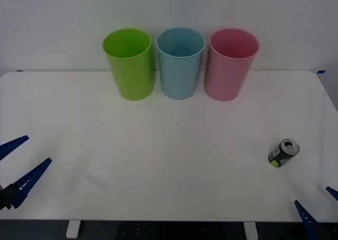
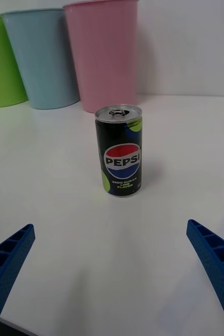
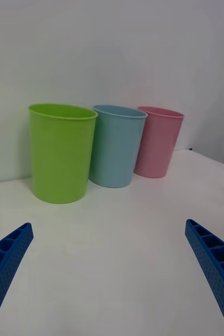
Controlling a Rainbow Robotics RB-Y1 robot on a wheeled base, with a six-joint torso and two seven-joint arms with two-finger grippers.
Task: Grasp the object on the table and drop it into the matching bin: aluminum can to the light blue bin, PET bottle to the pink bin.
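Note:
A small dark aluminum can with a silver top stands upright on the white table near its right edge; the right wrist view shows the can a short way ahead of my fingers. My right gripper moves open at the front right corner, nothing between its fingers. Over at the front left edge my left gripper is open and holds nothing. The light blue bin stands at the back between the pink bin and a lime green one.
The lime green bin stands left of the light blue bin; all three bins line the back edge against a white wall. A wide stretch of bare tabletop lies between the bins and the can.

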